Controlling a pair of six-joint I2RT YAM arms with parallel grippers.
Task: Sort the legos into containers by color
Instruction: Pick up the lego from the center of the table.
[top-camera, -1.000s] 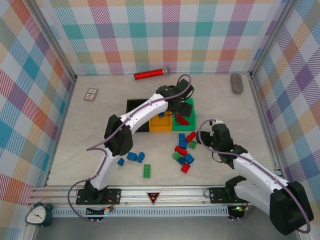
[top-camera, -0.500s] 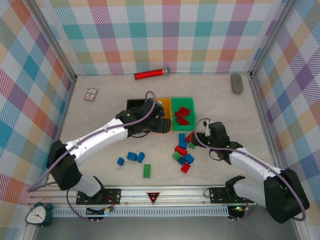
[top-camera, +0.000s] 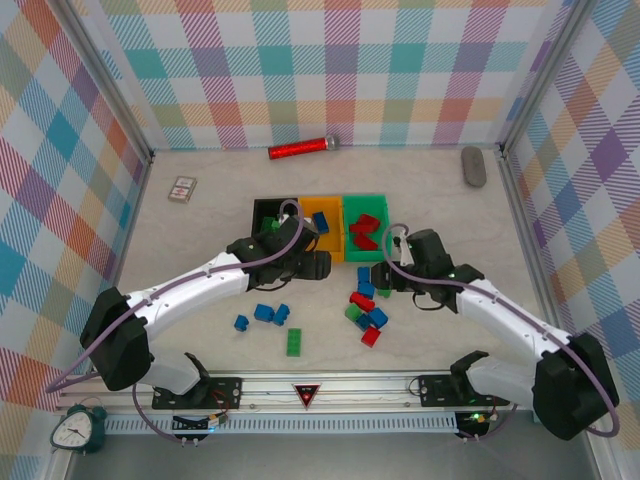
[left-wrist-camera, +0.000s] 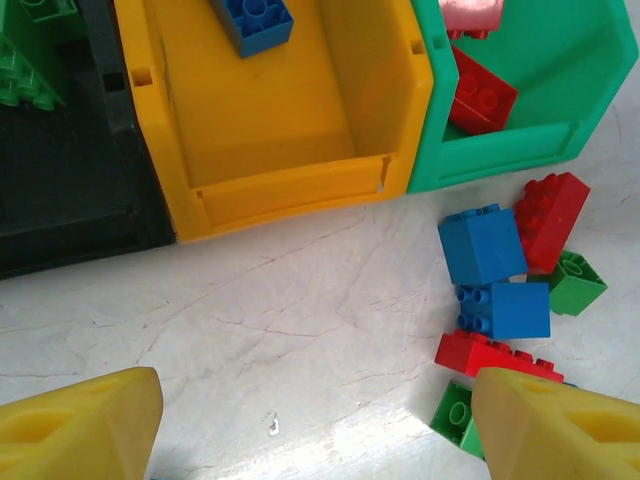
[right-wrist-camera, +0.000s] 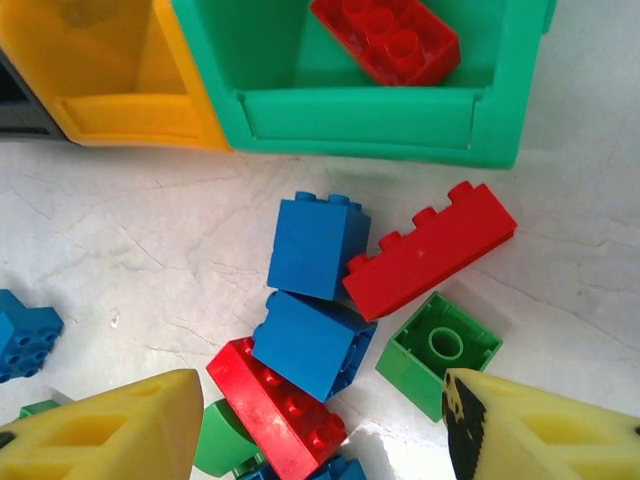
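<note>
Two sets of jaws are seen spread wide, and nothing is held in either. Just ahead of the right gripper (right-wrist-camera: 320, 440) a tight heap is found. A near blue brick (right-wrist-camera: 313, 343) touches a red brick (right-wrist-camera: 280, 400), a far blue brick (right-wrist-camera: 318, 243) is butted against it further ahead, and a long red brick (right-wrist-camera: 430, 250) is pressed to the far one. A green brick (right-wrist-camera: 440, 350), hollow side up, is set by the right finger.

Such bricks are judged light, stiff and smooth, so they are best pinched across two flat side walls; a studded top or a corner would likely be slipped off. A clean hold on the blue ones is hindered by touching neighbours, which could be dragged along.

Beyond the heap the green bin (right-wrist-camera: 380, 110) is met, with a red piece (right-wrist-camera: 385, 35) inside, and the yellow bin (right-wrist-camera: 110, 70) is joined to its left.

The left gripper (left-wrist-camera: 320, 440) is hung over bare table (left-wrist-camera: 250, 300). Straight ahead of it a sorted blue brick (left-wrist-camera: 255, 20) is held in the yellow bin, and ahead-left green bricks (left-wrist-camera: 30, 60) are held in the black bin (left-wrist-camera: 60, 190). Far beyond the bins, a red tube (top-camera: 300, 149) is placed, and a card box (top-camera: 182, 188) well clear to their left.
</note>
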